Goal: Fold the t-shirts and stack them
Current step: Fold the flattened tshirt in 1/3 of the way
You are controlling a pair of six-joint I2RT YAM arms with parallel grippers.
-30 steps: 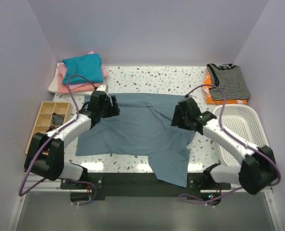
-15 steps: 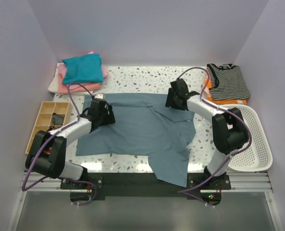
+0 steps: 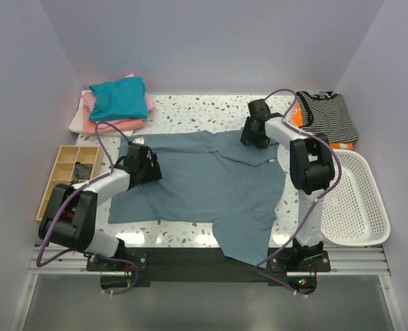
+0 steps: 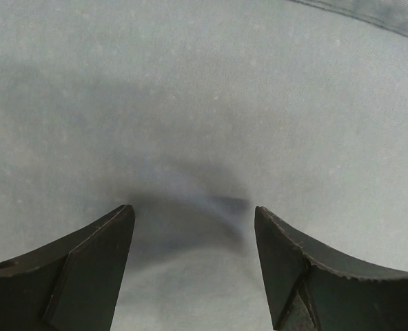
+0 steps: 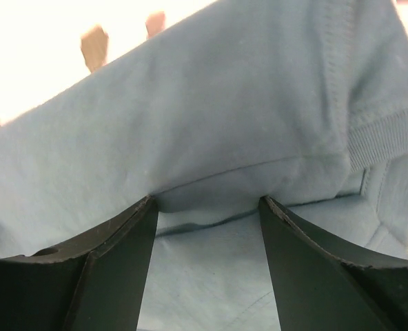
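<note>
The wooden tray of little boxes [image 3: 65, 165] at 9 o'clock holds one small dark thing [image 3: 82, 169]; the white plastic basket [image 3: 355, 200] sits at 3 o'clock. The big slate-blue t-shirt [image 3: 204, 186] lies spread in the middle, one corner past the near edge at 6 o'clock, with speckled table [image 3: 197, 114] bare behind it toward the folded teal, pink and white t-shirts [image 3: 118, 96] at 11 o'clock. Only the wrist views show both jaws wide apart: the left gripper [image 4: 194, 214] on flat cloth, the right gripper [image 5: 207, 203] around a raised fold.
</note>
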